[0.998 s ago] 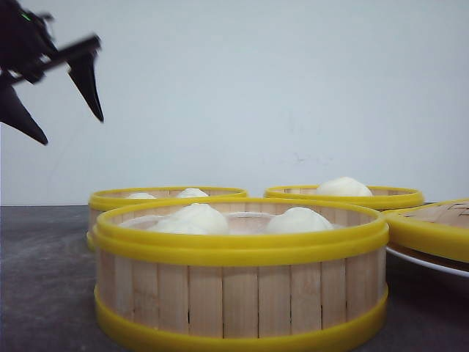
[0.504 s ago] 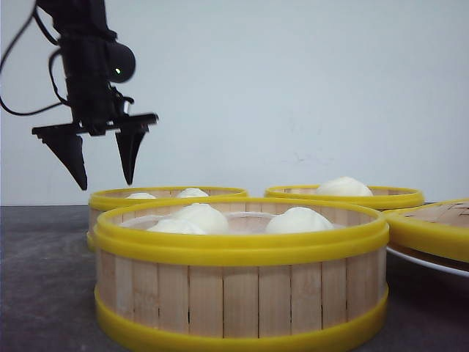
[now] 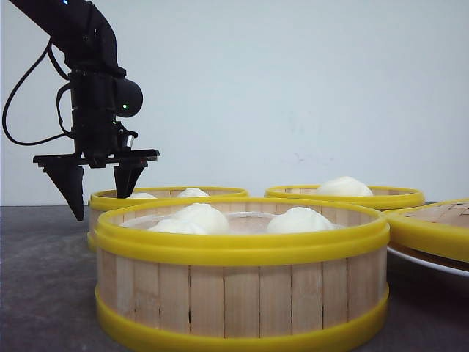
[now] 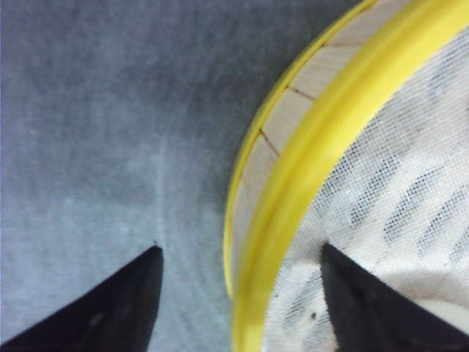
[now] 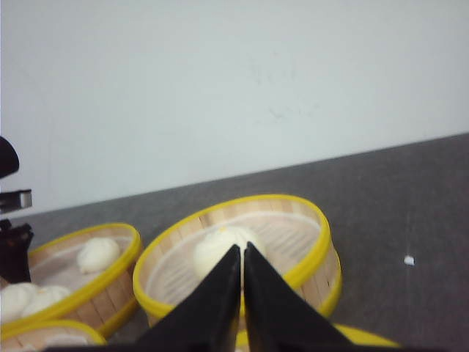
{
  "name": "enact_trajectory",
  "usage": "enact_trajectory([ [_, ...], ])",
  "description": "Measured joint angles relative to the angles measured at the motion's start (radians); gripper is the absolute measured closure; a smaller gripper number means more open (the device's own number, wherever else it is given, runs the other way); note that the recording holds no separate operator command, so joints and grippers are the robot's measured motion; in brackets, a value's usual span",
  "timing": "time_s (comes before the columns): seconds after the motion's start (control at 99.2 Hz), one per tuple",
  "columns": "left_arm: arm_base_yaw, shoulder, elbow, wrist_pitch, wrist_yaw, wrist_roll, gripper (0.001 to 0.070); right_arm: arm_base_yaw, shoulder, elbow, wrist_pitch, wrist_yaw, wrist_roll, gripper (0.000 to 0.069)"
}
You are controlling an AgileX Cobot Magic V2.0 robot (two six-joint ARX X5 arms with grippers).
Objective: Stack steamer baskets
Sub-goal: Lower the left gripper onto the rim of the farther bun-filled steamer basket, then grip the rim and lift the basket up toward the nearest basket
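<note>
Three steamer baskets with pale slats and yellow rims hold white buns. The nearest basket (image 3: 242, 282) fills the front view; a second basket (image 3: 172, 193) is behind it on the left and a third basket (image 3: 344, 196) behind on the right. My left gripper (image 3: 100, 207) is open and points down over the back-left basket's left edge. Its rim (image 4: 315, 161) runs between the two fingers: one finger is outside over the table, the other inside over the mesh liner. My right gripper (image 5: 240, 249) is shut on nothing, held in the air before the one-bun basket (image 5: 311, 257).
A slatted yellow-rimmed lid (image 3: 432, 227) rests on a white plate (image 3: 425, 262) at the right edge. The table (image 3: 44, 279) is dark grey, and a pale wall stands behind. A small white speck (image 5: 409, 259) lies on the table.
My left arm has swung in from the upper left and come down, so its open fingers now straddle the back-left basket's rim. The baskets have not moved.
</note>
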Motion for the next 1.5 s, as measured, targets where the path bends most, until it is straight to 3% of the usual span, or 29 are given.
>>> enact_trajectory([
  [0.192,-0.008,0.005,0.006,0.001,0.007,-0.005,0.0481,0.0,0.0,0.0,-0.039,0.0,0.0,0.0687],
  [0.363,-0.01,0.005,0.007,0.005,0.008,-0.004,0.0536,0.0,0.0,0.0,-0.045,0.0,0.0,0.0687],
  [0.554,-0.005,0.005,0.01,-0.003,0.001,0.0,0.0667,0.0,0.0,0.0,-0.045,0.0,0.0,0.0687],
  [0.837,-0.003,0.023,0.055,-0.047,0.0,0.0,0.0686,0.0,0.0,0.0,-0.047,0.0,0.0,0.0687],
  [1.048,-0.004,0.038,0.185,-0.134,0.005,0.021,0.0688,0.0,0.0,0.0,-0.047,0.0,0.0,0.0687],
  [1.2,0.005,0.038,0.336,-0.175,0.11,0.051,0.0688,0.0,0.0,0.0,-0.047,0.0,0.0,0.0687],
  [1.3,0.013,0.037,0.433,-0.179,0.148,0.062,0.0688,0.0,0.0,0.0,-0.048,0.0,0.0,0.0687],
  [1.431,0.024,0.01,0.45,-0.18,0.263,0.055,0.0688,0.0,0.0,0.0,-0.068,-0.006,0.001,0.0687],
  [1.502,0.018,-0.013,0.45,-0.18,0.281,0.052,0.0688,0.0,0.0,0.0,-0.079,-0.007,0.01,0.0687],
])
